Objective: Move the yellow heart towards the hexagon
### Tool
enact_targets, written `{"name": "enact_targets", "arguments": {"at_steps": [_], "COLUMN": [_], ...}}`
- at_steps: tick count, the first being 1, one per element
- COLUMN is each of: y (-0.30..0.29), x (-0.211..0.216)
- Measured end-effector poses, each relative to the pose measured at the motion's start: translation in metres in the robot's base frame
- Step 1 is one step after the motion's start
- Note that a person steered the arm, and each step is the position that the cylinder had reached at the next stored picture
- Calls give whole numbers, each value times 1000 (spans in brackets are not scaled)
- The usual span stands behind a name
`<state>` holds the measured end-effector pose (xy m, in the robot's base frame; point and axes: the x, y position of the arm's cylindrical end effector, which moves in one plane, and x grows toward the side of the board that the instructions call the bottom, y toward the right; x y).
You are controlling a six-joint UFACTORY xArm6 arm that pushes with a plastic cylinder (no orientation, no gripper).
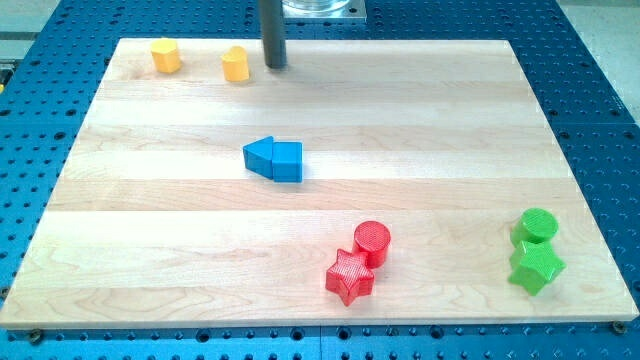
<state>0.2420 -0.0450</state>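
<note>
My tip (274, 66) rests on the wooden bench (180, 230) near the view's top edge, a little left of centre. It is a plain dark rod with no gripper on it, so nothing opens, closes or holds.

Two yellow blocks sit along that same top strip. The nearer one (235, 64) lies just beside my tip, on the view's left of it, close but not touching; a narrow strip of bare wood shows between them. Its outline looks notched, so I take it for the yellow heart, though the shape is small and hard to be sure of. The other yellow block (166, 56) stands further toward the view's left, apart from the first, and looks like the hexagon.

Near the middle of the bench a blue triangle (260, 155) and a blue block (287, 162) touch side by side. Toward the view's bottom, a red cylinder (372, 241) touches a red star (349, 276) just below it. At the view's lower right a green cylinder (537, 224) touches a green star (535, 267) below it.
</note>
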Motion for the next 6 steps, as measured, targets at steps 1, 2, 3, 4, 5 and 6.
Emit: {"name": "enact_targets", "arguments": {"at_steps": [1,2,3,4,5,6], "y": [-25,-69,-59,-97,-117,-29], "x": [4,9,21,23,23,45]}}
